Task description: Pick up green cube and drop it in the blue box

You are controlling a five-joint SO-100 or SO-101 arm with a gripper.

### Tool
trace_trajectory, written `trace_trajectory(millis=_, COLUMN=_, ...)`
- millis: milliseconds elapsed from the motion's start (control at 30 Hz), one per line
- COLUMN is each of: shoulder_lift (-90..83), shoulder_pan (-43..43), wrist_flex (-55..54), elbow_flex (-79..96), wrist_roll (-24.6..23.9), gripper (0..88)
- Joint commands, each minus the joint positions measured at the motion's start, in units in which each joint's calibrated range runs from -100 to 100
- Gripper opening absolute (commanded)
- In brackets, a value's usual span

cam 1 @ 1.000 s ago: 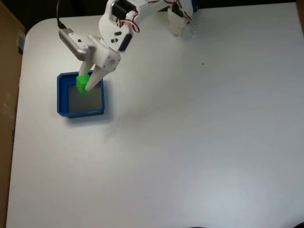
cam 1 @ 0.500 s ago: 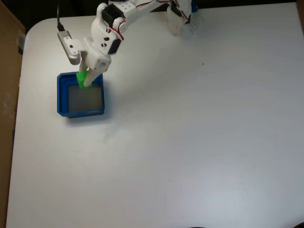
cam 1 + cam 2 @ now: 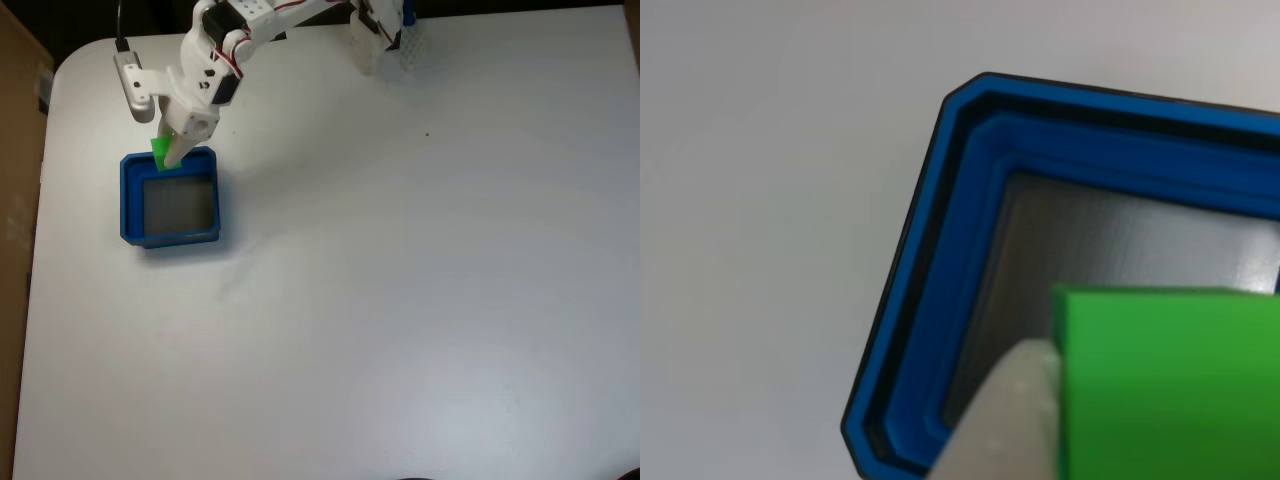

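We have the green cube (image 3: 160,150) clenched in the pincer (image 3: 166,158), up off the counter (image 3: 400,280) and hanging over the far rim of the blue box (image 3: 131,200), close to the box's far left corner in the fixed view. The box sits near the counter's left edge, towards the far left corner of the counter. In the other view the cube (image 3: 1170,385) fills the lower right, with a pale finger (image 3: 1005,420) pressed against its left face, and behind it we see the box's (image 3: 940,250) stepped blue wall turning a corner around the grey floor.

We judge the step in hand to be the drop, and the placement is not yet safe. From the fixed view the cube looks to be over the wall rather than squarely above the grey floor, so letting go here could land it on the rim and tip it out onto the counter. To do this well we should carry the cube inward, towards the middle of the floor, away from both near walls. We should also lower it enough that it falls only a little way, since a small hard cube may bounce. Then we part the fingers fully and lift straight up, so neither finger drags the cube or catches the wall.
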Motion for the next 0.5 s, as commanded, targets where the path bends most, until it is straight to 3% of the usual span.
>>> trace_trajectory(millis=0, shoulder_lift=-0.3, shoulder_pan=0.5, wrist_flex=-0.9, elbow_flex=0.0, wrist_roll=1.3, gripper=1.3)
trace_trajectory(millis=233, shoulder_lift=1.1, shoulder_pan=0.4, wrist_flex=-0.9, elbow_flex=0.0, wrist_roll=6.3, gripper=1.3)
trace_trajectory(millis=467, shoulder_lift=5.2, shoulder_pan=0.2, wrist_flex=-2.4, elbow_flex=-0.6, wrist_roll=6.8, gripper=1.3)
